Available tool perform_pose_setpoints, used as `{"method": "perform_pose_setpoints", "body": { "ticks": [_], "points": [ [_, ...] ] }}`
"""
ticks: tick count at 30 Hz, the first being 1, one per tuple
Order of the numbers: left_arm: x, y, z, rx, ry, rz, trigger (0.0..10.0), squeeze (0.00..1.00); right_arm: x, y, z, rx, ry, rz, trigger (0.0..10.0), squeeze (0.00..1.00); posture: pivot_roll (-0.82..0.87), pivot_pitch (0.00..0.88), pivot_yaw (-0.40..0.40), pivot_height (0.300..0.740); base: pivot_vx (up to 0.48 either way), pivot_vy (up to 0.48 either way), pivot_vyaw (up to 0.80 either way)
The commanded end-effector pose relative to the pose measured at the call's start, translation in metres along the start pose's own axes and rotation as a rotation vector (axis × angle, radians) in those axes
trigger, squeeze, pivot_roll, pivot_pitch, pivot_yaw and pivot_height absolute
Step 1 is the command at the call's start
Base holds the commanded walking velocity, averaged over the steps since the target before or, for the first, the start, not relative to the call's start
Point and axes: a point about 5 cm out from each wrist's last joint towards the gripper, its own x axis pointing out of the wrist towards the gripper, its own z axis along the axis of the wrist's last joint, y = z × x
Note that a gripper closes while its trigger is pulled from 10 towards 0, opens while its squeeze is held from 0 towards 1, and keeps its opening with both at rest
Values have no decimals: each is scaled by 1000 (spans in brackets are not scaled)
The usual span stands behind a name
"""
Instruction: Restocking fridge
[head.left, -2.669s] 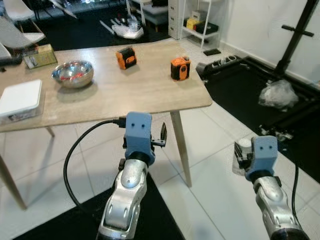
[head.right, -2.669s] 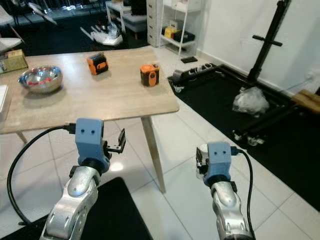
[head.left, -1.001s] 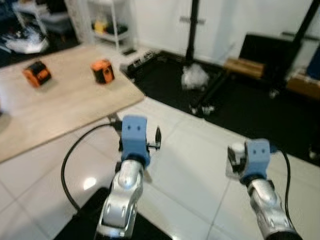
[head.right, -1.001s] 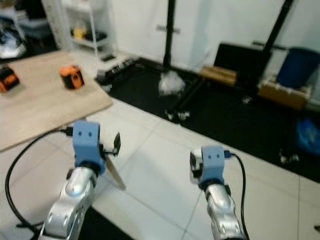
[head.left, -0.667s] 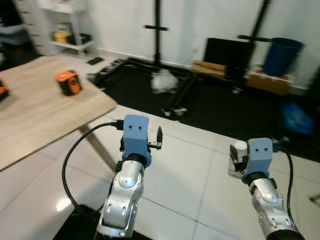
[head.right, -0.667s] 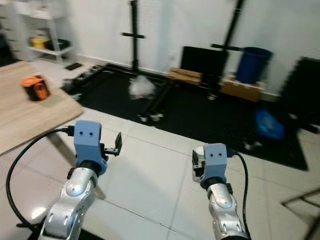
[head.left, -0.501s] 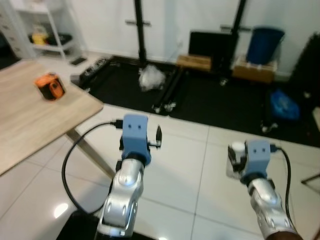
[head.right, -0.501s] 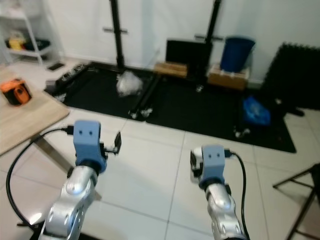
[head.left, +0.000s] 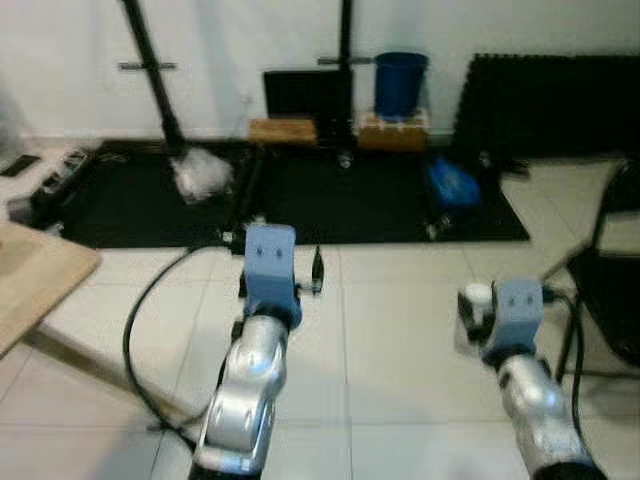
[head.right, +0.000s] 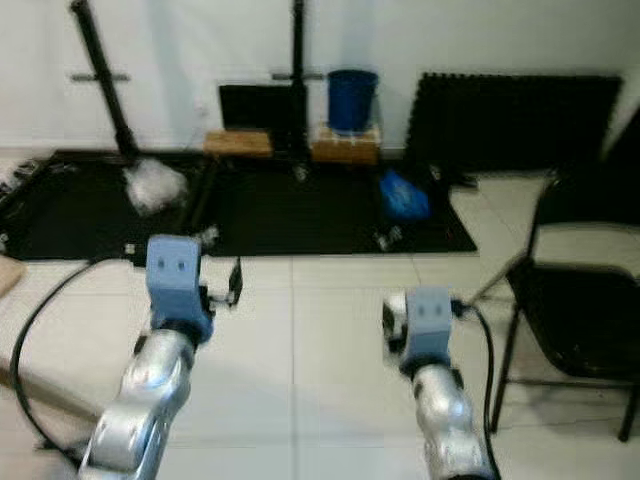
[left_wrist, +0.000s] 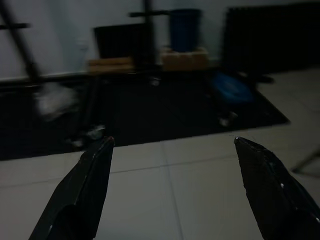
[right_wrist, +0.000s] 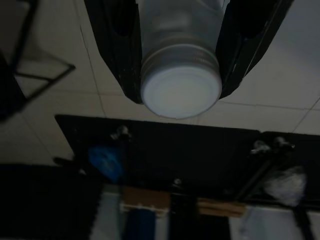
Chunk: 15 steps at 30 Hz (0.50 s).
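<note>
My right gripper (right_wrist: 180, 60) pinches clear white-capped bottle (right_wrist: 181, 85) by body, just below cap. Seems rigid, light, smooth; firm mid-body hold suits. Left gripper (left_wrist: 175, 185) spread, empty, above floor tiles (head.left: 400, 330).

Both arms raised forward (left gripper (left_wrist: 172, 185) fingers spread, right gripper (right_wrist: 181, 55) clamped).

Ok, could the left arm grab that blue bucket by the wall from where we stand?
Probably not. The blue bucket sits on a box against the far wall, beyond the black mat and a stretch of tile. The open left gripper hovers well short, nothing blocking it.
</note>
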Motion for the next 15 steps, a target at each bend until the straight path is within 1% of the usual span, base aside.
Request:
{"method": "perform_pose_setpoints", "body": {
  "ticks": [1, 15],
  "points": [
    [0, 0, -2, 10, 2, -3, 10000, 0, 1, -2, 4, -7, -22, -6, 10000, 0, -59, 62, -12, 740, 0, 0, -800],
    [2, 0, -2, 31, -12, -19, 10000, 0, 1, -1, 3, -3, -19, -7, 10000, 0, -58, 64, -10, 740, 0, 0, -800]
  ]
}}
